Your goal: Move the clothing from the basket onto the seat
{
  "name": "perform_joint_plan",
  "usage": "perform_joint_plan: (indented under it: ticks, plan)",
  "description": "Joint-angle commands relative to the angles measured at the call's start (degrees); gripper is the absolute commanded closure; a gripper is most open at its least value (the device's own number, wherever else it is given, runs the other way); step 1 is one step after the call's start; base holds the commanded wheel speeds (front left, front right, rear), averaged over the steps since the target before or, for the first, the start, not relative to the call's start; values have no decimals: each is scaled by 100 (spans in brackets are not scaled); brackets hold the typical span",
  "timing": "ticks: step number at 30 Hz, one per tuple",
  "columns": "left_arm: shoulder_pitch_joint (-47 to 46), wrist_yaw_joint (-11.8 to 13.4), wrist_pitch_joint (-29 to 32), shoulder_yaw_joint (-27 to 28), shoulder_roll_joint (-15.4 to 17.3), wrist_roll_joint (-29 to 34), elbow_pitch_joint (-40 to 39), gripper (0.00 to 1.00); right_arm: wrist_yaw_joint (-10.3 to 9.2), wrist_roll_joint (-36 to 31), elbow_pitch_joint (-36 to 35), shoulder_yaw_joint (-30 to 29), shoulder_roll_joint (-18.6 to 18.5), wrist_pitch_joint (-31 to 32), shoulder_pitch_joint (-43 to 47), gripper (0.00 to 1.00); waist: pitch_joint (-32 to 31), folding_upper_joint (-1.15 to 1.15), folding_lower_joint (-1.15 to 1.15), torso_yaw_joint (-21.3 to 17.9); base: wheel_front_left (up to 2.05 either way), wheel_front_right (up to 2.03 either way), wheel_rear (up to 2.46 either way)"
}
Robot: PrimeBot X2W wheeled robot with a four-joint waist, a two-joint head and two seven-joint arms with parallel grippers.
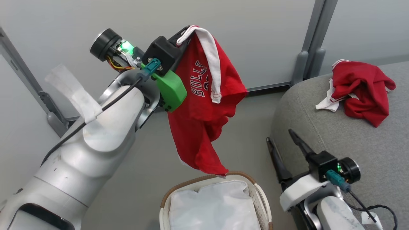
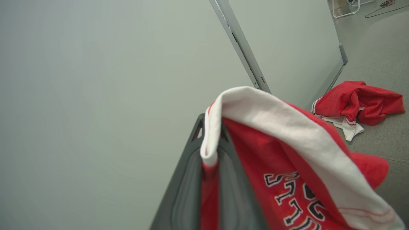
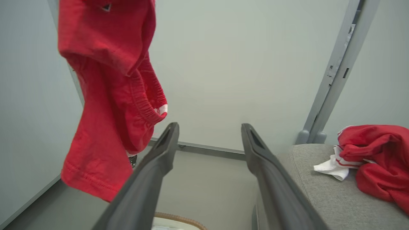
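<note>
Jersey (image 1: 204,105) is hanging at twelve o'clock above the basket (image 1: 179,189), clenched in our left gripper (image 1: 182,35). We are holding our right gripper (image 1: 279,135) spread and empty; second garment (image 1: 361,89) is lying on the seat (image 1: 351,153) at two o'clock.

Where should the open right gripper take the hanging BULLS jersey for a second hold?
Probably the jersey's loose bottom hem, dangling just above the basket. The left gripper pinches only the white-trimmed top, so the hem hangs free. Come from the couch side, open right gripper straddling its edge.
</note>
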Motion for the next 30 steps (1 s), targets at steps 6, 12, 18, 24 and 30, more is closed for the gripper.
perform_joint_plan:
  ticks: [6,12,18,24,30]
  plan:
    - [-443,-18,302,-80,-106,7,-341,100,-8,118,173,982,-22,-2,-86,0,-85,0,0,161,0,0,0]
    - [-685,-36,545,-172,-299,-43,-529,100,-8,236,599,1677,-26,-2,-407,0,-77,0,0,294,0,0,0]
    - [-867,-43,643,-308,-552,-112,-550,100,-8,121,1100,1854,-23,-2,-914,0,-21,0,0,475,0,0,0]
    - [-966,-60,647,-468,-761,-277,-621,100,-8,-172,1368,1397,-19,-2,-1320,0,14,0,0,694,0,0,0]
    - [-882,-72,613,-523,-825,-437,-694,100,-8,-151,1752,1180,-22,-2,-1576,100,14,0,0,781,0,0,0]
